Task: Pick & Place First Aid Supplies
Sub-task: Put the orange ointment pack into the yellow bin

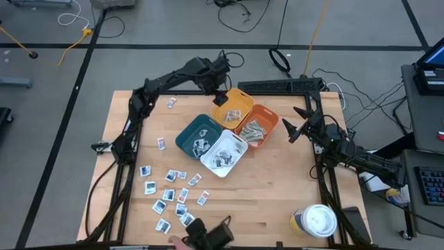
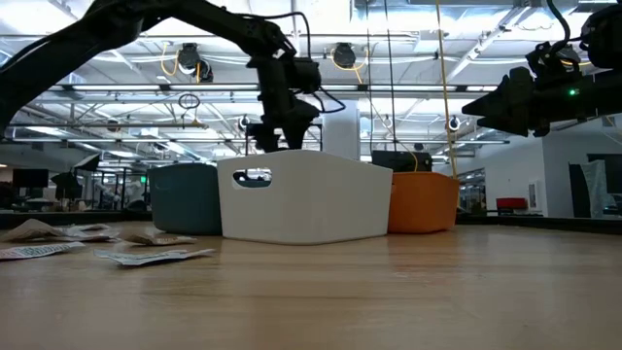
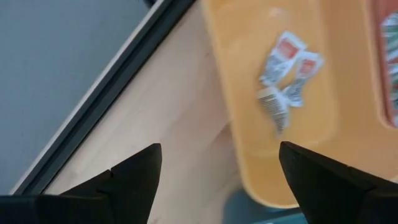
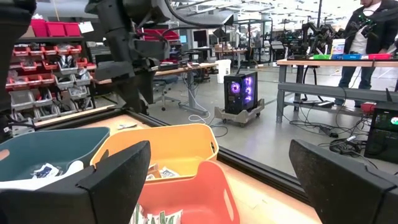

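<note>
- The left gripper hangs over the far edge of the yellow bin, and its jaws stand wide with nothing between them. In my judgement this is the position of a release: the arm is above the bin so that a packet falls inside the walls and not on the table.
- In the left wrist view, three small packets, two of them with red marks, lie on the floor of the yellow bin, below the jaws and a little to one side of the gap between the two dark fingers. They are apart from the fingers; nothing touches them.
- The four bins stand close together in the middle of the table, each touching its neighbour: the teal bin, the white bin, the orange bin and the yellow one. It seems each bin takes one kind of supply; the orange one holds the grey-green wrapped strips.
- Many loose white packets lie scattered on the near left part of the table, well apart from both grippers, and one more packet lies alone near the far left edge. So the sorting is not yet finished, as I judge.
- The right gripper waits just beside the orange bin, on its right side, jaws wide and empty.
</note>
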### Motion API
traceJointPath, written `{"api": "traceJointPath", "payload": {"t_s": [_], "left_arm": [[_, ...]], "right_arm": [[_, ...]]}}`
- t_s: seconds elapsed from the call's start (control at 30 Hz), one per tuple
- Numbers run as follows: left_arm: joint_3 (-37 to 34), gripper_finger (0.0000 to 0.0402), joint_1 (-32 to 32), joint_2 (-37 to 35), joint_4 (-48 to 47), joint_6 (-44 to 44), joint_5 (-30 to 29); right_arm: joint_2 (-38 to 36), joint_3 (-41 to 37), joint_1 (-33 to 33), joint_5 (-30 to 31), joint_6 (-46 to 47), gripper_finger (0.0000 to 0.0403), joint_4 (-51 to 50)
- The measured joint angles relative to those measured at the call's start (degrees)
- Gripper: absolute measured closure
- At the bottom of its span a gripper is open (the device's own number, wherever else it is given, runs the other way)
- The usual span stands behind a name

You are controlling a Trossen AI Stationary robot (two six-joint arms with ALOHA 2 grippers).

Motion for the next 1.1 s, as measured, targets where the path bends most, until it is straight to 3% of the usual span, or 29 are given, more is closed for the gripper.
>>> {"api": "traceJointPath", "payload": {"t_s": [0.27, 0.37, 0.77, 0.97, 1.1], "left_arm": [[-0.7, 0.0091, 5.7, 0.0, -2.5, -0.2, 0.1], [-4.0, 0.0088, 8.3, -1.5, -2.0, 0.0, 0.5], [-37.8, 0.0072, 17.6, -20.8, 21.4, 0.2, 2.3], [-49.6, 0.0085, 22.3, -28.2, 31.9, 0.2, -0.4], [-54.4, 0.0093, 24.8, -31.5, 34.1, -0.4, -0.8]], "right_arm": [[0.0, 0.0, 0.0, 0.0, 0.0, 0.0026, 0.0], [0.0, 0.0, 0.0, 0.0, 0.0, 0.0026, 0.0], [0.0, 0.0, 0.0, 0.0, 0.0, 0.0026, 0.0], [0.0, 0.0, 0.0, 0.0, 0.0, 0.0026, 0.0], [0.0, 0.0, 0.0, 0.0, 0.0, 0.0026, 0.0]]}}
